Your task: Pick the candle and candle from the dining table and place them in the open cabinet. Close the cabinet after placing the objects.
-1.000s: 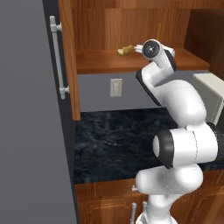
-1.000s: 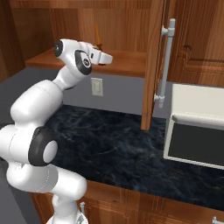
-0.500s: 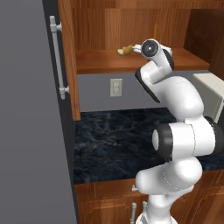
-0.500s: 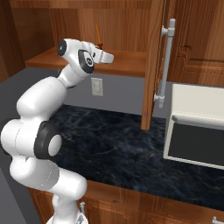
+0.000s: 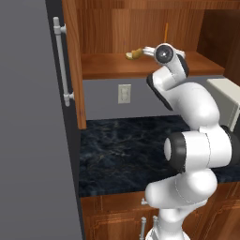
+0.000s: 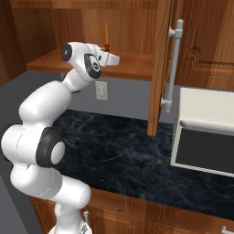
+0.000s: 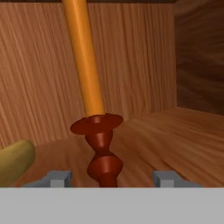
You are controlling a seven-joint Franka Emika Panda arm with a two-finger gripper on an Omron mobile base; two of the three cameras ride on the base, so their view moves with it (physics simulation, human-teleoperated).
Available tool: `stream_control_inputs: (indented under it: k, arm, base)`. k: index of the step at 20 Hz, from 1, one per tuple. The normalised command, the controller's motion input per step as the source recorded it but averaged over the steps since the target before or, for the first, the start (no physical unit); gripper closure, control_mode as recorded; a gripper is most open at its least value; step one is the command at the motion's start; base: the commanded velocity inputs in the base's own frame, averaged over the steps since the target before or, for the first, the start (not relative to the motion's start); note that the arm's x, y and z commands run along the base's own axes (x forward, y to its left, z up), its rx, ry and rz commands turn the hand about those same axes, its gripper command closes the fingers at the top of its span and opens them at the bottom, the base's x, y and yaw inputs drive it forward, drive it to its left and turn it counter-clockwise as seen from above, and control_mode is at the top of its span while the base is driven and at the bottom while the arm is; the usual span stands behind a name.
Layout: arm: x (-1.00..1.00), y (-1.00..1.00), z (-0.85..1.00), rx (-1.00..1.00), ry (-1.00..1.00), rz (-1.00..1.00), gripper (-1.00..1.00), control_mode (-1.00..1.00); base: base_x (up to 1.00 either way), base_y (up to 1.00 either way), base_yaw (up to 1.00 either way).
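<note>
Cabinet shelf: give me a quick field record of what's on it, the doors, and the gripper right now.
cabinet: both doors open
orange candle: standing on the shelf, tilted in the hand view, in its dark red holder
gripper: open, fingertips either side of the holder base, apart from it
yellow fruit: lying on the shelf, beside the candle
left door: swung out, bar handle showing
right door: swung out

White arm reaching into open cabinet, orange candle upright, yellow fruit on shelf

Dark veined stone counter, grey wall with outlet.
</note>
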Motion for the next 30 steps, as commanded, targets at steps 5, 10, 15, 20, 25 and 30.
stream_control_inputs:
  k: [5, 10, 15, 20, 25, 30]
  arm:
    - [0.0, 0.0, -0.02, 0.0, -0.03, 0.02, -1.0, -1.0]
    - [0.0, 0.11, 0.0, 0.0, -0.01, 0.01, -1.0, -1.0]
    - [-0.02, 0.24, 0.0, 0.0, 0.0, 0.0, -1.0, -1.0]
    - [-0.13, 0.2, 0.0, 0.0, -0.01, 0.0, -1.0, -1.0]
    - [-0.38, 0.1, 0.04, -0.01, -0.04, 0.0, -1.0, -1.0]
    - [-0.48, 0.05, 0.12, -0.03, -0.05, -0.06, -1.0, -1.0]
  base:
    - [0.0, 0.0, 0.0]
    - [0.0, 0.0, 0.0]
    - [0.0, 0.0, 0.0]
    - [0.0, 0.0, 0.0]
    - [0.0, 0.0, 0.0]
    - [0.0, 0.0, 0.0]
